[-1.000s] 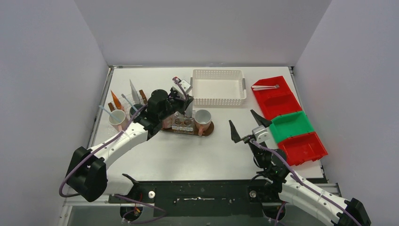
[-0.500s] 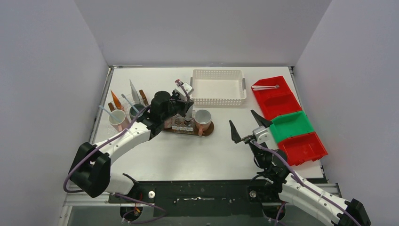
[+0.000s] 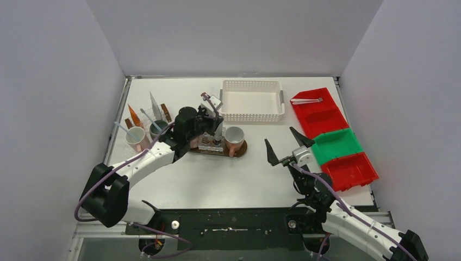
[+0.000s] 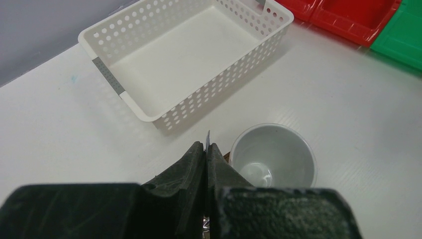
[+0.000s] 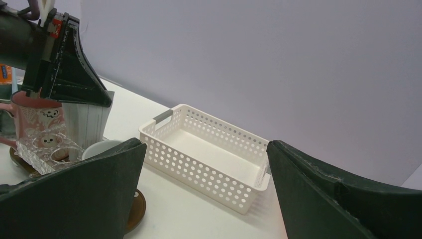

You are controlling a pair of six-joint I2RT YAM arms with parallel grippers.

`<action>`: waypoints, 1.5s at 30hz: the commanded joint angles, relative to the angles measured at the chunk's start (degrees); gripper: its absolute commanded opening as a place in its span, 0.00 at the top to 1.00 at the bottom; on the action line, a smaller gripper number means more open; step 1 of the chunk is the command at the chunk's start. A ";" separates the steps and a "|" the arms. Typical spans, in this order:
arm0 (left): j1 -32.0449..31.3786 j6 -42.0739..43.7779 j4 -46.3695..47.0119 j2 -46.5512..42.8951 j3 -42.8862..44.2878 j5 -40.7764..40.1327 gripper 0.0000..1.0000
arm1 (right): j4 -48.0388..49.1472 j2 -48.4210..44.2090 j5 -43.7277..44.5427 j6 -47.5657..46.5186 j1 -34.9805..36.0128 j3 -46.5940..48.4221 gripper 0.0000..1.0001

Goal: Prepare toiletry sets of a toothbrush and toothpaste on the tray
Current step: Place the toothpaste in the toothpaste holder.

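My left gripper (image 4: 207, 148) was clenched on the flat crimped end of a tube (image 5: 87, 125). The tube hung narrow end down over the tray (image 3: 241, 148), just left of the white mug (image 4: 273, 160) at the tray's right end. I judged the tube light and soft-bodied, so the stiff crimp was the right hold; a squeeze lower down would dent it or let it slip. My right gripper (image 3: 279, 136) stood released, well apart, toward the right edge of the table (image 3: 217, 179).
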 commanded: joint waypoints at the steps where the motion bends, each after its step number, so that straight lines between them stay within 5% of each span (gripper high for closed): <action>1: 0.36 -3.27 7.23 -0.84 -0.52 -1.84 0.96 | 3.96 -0.61 -1.20 0.04 0.30 0.01 0.00; 22: 0.32 -4.07 6.90 -4.17 -0.74 -4.44 0.68 | 3.18 -0.70 -1.73 0.25 0.30 0.74 0.00; 29: 0.32 -4.07 -0.70 -9.66 4.85 -4.60 0.46 | 0.67 -0.62 -0.91 1.98 0.23 3.19 0.00; 45: 4.62 -8.10 -16.81 -16.79 11.76 -6.90 0.13 | -27.67 8.60 17.96 19.08 -0.28 24.07 0.00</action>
